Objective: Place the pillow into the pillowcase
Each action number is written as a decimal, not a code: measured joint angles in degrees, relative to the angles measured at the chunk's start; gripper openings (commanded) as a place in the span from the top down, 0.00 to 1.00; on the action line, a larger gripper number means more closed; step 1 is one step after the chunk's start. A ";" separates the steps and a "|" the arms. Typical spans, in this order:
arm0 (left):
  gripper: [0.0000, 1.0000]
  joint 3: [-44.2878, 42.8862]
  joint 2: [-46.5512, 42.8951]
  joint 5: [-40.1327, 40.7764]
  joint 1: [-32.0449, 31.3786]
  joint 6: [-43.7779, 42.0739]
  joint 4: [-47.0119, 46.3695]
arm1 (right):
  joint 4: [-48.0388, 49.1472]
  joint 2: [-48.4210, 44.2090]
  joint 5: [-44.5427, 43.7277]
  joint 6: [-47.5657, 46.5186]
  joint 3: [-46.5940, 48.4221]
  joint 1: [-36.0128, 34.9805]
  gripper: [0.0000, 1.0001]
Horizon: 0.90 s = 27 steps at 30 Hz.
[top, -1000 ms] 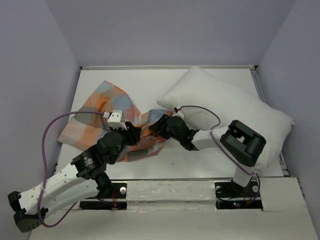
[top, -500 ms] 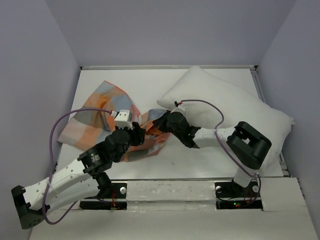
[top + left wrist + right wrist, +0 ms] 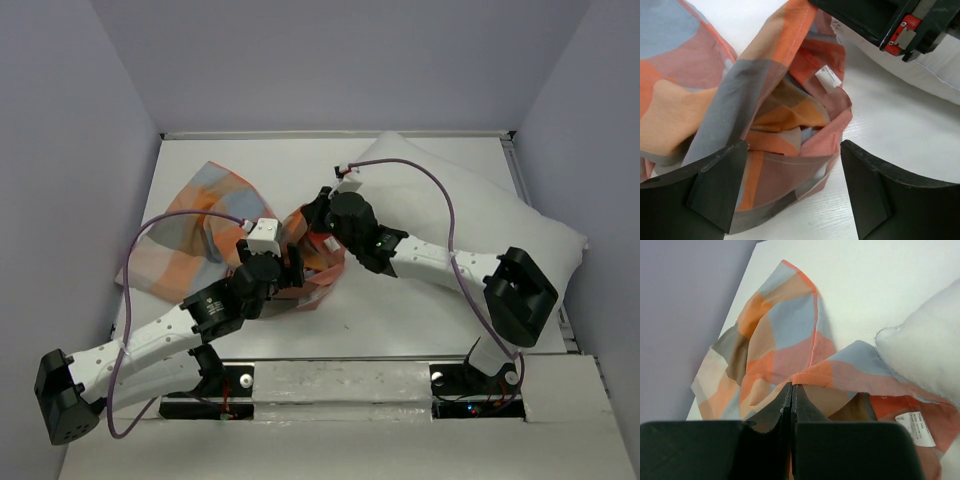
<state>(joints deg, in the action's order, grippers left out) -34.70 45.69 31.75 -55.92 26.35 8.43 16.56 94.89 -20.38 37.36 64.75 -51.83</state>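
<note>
Your left tool (image 3: 792, 150) has its two fingers set wide apart. They straddle the near lip of the pillowcase (image 3: 780, 115), and the cloth runs loosely between them without being pinched. Just past the fingertips the case gapes open, so you look down into folds of orange, tan and grey. A small white label (image 3: 829, 79) is stitched inside the far side of that mouth.

Your right tool (image 3: 791, 386) has its fingers pressed together with no gap. They are clamped on the orange hem at the upper edge of the opening and hold that edge up off the counter (image 3: 855, 280). From the left wrist view, the lifted orange edge rises to the black body of the right tool at the top of the picture.

Seen from above, the two tools meet near the middle of the counter (image 3: 280, 165). The left tool (image 3: 290, 262) is on the near side of the opening and the right tool (image 3: 318, 215) on the far side. The rest of the pillowcase (image 3: 190, 230) trails away to the left, lying crumpled on the counter.

The white pillow (image 3: 470, 220) lies outside the case on the right half of the counter, set diagonally. Its nearest corner (image 3: 925, 350) rests against the cloth just beside the opening, above the label (image 3: 914, 429).
</note>
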 measured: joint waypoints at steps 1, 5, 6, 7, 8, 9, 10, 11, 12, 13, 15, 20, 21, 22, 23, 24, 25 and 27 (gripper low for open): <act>0.12 0.00 0.94 1.03 0.00 -0.98 -0.98 | -0.98 -0.04 0.04 -1.29 0.94 0.00 1.00; 0.13 0.00 5.20 4.50 0.02 -4.85 -6.03 | -3.74 -0.07 0.66 -4.24 3.23 0.00 1.00; 0.14 0.00 6.34 5.62 0.00 -5.88 -7.04 | -4.50 -0.09 0.81 -4.87 3.89 0.00 1.00; 0.16 -0.04 7.96 6.99 0.00 -6.84 -7.89 | -4.90 -0.11 1.03 -5.40 4.33 0.00 1.00; 0.17 -0.07 9.01 7.93 0.00 -7.30 -8.39 | -5.60 -0.15 1.36 -6.16 5.01 0.00 1.00; 0.20 -0.22 10.64 9.53 0.02 -8.28 -9.09 | -5.99 -0.24 1.57 -6.62 5.49 0.00 1.00; 0.25 -0.28 11.32 10.23 0.04 -8.87 -9.60 | -6.36 -0.39 1.92 -7.10 5.88 0.02 1.00; 0.27 -0.28 12.28 10.88 0.31 -10.16 -10.64 | -6.75 -0.55 2.19 -7.45 6.16 0.02 1.00; 0.29 -0.28 12.90 11.10 0.74 -10.80 -11.56 | -7.19 -0.81 2.49 -7.74 6.47 0.04 1.00; 0.32 -0.28 13.31 10.91 1.40 -11.72 -12.76 | -7.32 -1.09 2.89 -8.00 6.60 0.07 1.00; 0.34 -0.28 13.68 10.27 3.28 -12.94 -14.93 | -7.69 -1.60 3.50 -8.35 6.80 0.07 1.00; 0.74 -0.28 13.81 7.98 7.76 -15.32 -20.44 | -8.50 -2.36 5.44 -9.11 6.91 0.59 1.00; 0.96 -0.31 13.90 7.34 8.20 -16.11 -21.68 | -8.83 -2.36 6.01 -9.20 7.08 0.79 1.00; 1.00 -0.35 14.08 6.84 8.33 -16.57 -22.51 | -9.22 -2.36 6.51 -9.29 7.21 0.90 1.00; 1.00 -0.48 14.36 6.25 8.44 -16.90 -23.19 | -9.53 -2.36 6.93 -9.35 7.41 0.96 1.00; 1.00 -0.59 14.58 5.99 8.44 -16.79 -23.52 | -10.01 -2.34 7.72 -9.44 7.65 1.38 1.00; 1.00 -0.70 14.71 5.68 8.46 -17.14 -23.67 | -10.49 -2.29 8.57 -9.53 7.98 1.75 1.00; 1.00 -0.72 14.40 4.87 8.55 -17.16 -24.11 | -11.06 -2.27 10.93 -9.53 8.39 3.17 1.00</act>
<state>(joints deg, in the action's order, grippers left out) -35.42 60.10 36.62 -47.37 9.19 -15.68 5.50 92.62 -9.45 27.83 73.14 -48.66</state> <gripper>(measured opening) 0.017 0.011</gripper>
